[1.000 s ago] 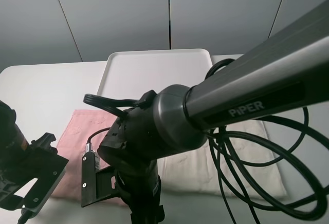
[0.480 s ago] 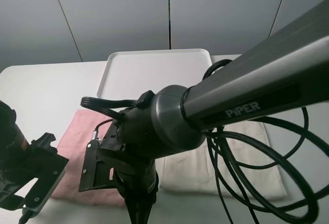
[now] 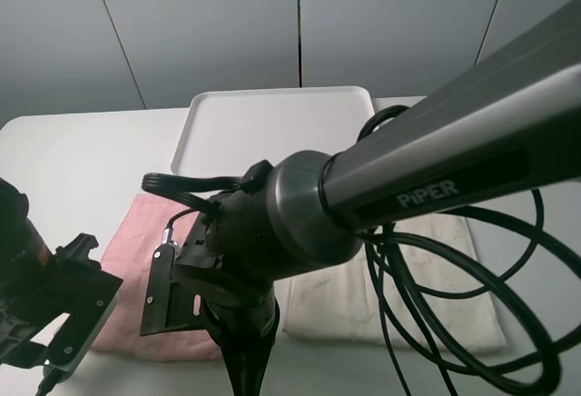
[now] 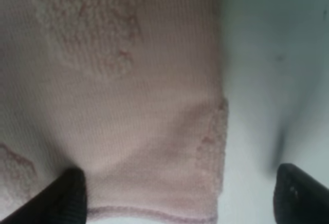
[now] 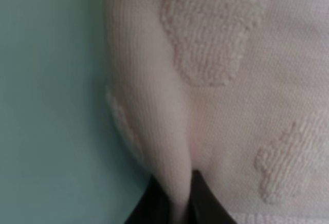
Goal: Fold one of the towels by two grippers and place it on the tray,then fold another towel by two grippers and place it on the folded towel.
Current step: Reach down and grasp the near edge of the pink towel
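A pink towel (image 3: 136, 232) lies flat on the table at the left, a cream towel (image 3: 336, 301) beside it on the right, and a white tray (image 3: 272, 123) behind them. My right arm (image 3: 290, 223) reaches across the middle and covers the pink towel's near right part. My right gripper (image 5: 171, 201) is shut, pinching a raised ridge of the pink towel (image 5: 231, 106) near its edge. My left gripper (image 4: 180, 198) is open, its fingertips (image 4: 67, 196) straddling the pink towel's (image 4: 128, 106) near left corner.
The white table (image 3: 73, 160) extends left and behind the towels. Black cables (image 3: 454, 323) from the right arm loop over the cream towel. A grey panelled wall stands behind the tray. The left arm's body (image 3: 45, 305) sits at the table's front left.
My right wrist has turned and shifted slightly left and down over the pink towel's near edge. The left arm has stayed at the same height. The towels have not moved.
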